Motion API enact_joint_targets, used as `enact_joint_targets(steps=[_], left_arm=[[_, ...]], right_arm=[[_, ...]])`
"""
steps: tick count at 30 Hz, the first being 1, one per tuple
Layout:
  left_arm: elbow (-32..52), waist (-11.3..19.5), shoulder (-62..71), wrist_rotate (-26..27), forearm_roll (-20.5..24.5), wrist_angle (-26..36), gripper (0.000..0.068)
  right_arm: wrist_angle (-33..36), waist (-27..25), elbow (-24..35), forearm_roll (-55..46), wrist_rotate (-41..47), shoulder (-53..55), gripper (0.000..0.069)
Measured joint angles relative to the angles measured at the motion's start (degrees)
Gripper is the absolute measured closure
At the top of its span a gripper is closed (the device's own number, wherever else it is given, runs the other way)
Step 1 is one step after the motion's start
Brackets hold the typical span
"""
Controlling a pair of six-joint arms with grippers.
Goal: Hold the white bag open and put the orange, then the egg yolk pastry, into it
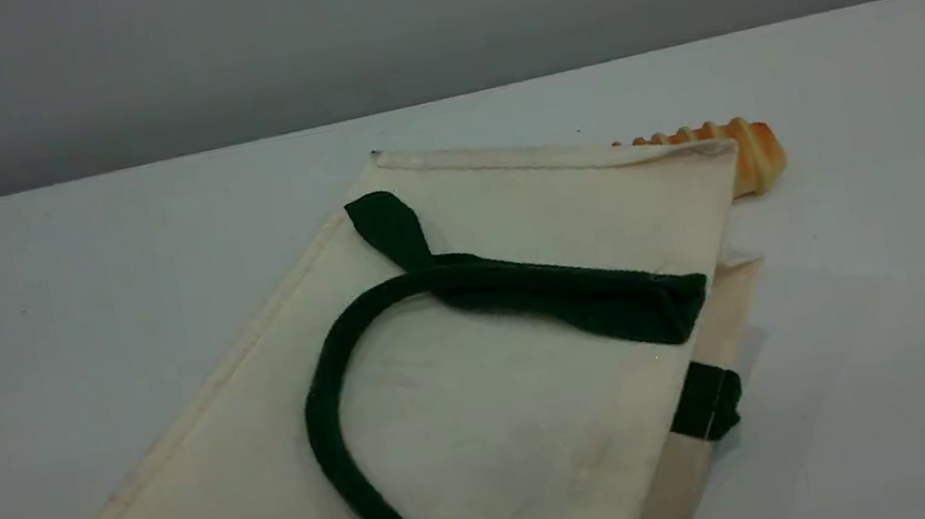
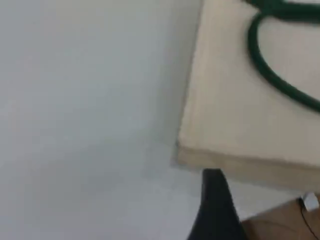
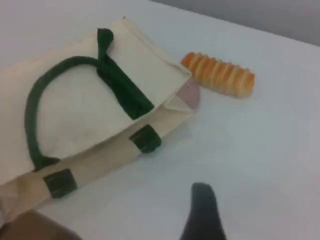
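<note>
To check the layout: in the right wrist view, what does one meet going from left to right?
Green handle on the white bag → pink thing peeking out at the bag's corner → striped pastry.

Pastry behind flat bag (image 1: 274, 483)

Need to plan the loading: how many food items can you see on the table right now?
1: a striped pastry lying beside the white bag, just past its rim. No orange shows in any view; it may be hidden behind or under the bag, or off-camera.
</note>
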Motion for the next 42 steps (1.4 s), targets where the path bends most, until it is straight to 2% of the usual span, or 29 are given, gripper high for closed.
enact_joint_targets(steps=[5, 15, 18, 21, 25, 30, 32, 38, 42], left_arm=[[0.0, 0.0, 0.0, 0.0, 0.0, 0.3, 0.0248], [0.0, 0.0, 0.1, 0.0, 0.0, 0.3, 0.0248], [0.0, 0.0, 0.1, 0.0, 0.0, 0.3, 0.0248], [0.0, 0.1, 0.1, 0.0, 0.0, 0.3, 0.0248], [0.0, 3.9, 0.1, 0.0, 0.0, 0.2, 0.0248], [0.0, 12.1, -1.6, 0.0, 0.2, 0.3, 0.0248], [0.0, 14.4, -3.2, 0.0, 0.2, 0.3, 0.0248], [0.0, 15.0, -8.6, 0.0, 0.2, 0.3, 0.0248], [0.0, 17.0, -8.7, 0.0, 0.2, 0.3, 0.0248]], right_arm=[[0.0, -1.7, 0.0, 0.0, 0.0, -0.5, 0.0218], [0.0, -19.8, 0.0, 0.1, 0.0, -2.8, 0.0218], [0.1, -21.9, -0.1, 0.1, 0.0, -3.5, 0.0218], [0.1, -21.9, -0.1, 0.0, 0.0, -3.5, 0.0218], [0.0, -21.7, -0.1, 0.0, 0.0, -3.4, 0.0218], [-0.1, -21.7, -0.1, 0.0, 0.0, -3.4, 0.0218], [-0.1, -21.7, -0.1, 0.0, 0.0, -3.4, 0.0218], [-0.1, -21.7, -0.1, 0.0, 0.0, -3.4, 0.0218], [-0.1, -21.7, -0.1, 0.0, 0.0, -3.4, 0.0218]])
